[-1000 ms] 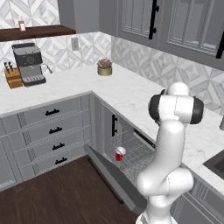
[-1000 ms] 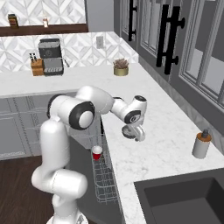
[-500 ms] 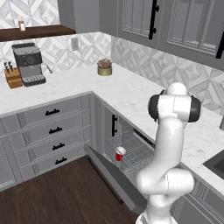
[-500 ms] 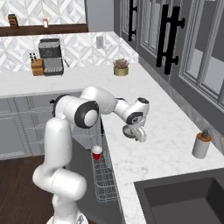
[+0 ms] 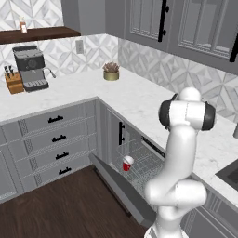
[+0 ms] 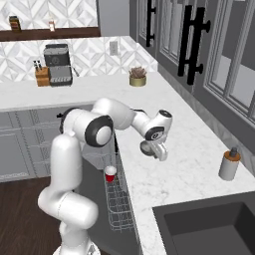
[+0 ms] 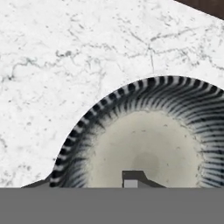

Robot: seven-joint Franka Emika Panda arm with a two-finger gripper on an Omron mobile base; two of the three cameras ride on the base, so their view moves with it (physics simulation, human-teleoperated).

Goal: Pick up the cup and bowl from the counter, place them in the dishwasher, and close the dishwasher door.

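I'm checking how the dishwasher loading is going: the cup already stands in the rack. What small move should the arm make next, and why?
Probably finish closing the hand on the bowl before lifting. The hand is down at the bowl on the counter, and the hand view shows one finger inside its pale hollow, but a firm grip isn't clear yet. The cup is in the dishwasher, so the bowl remains.

A red cup (image 5: 127, 163) stands upright in the wire rack of the open dishwasher (image 5: 139, 160), whose door (image 5: 122, 190) hangs down toward the floor. On the bench (image 5: 139, 100), a potted plant (image 5: 111, 71) sits near the back wall, and a coffee machine (image 5: 30, 68) and knife block (image 5: 13, 81) stand at the far left end.
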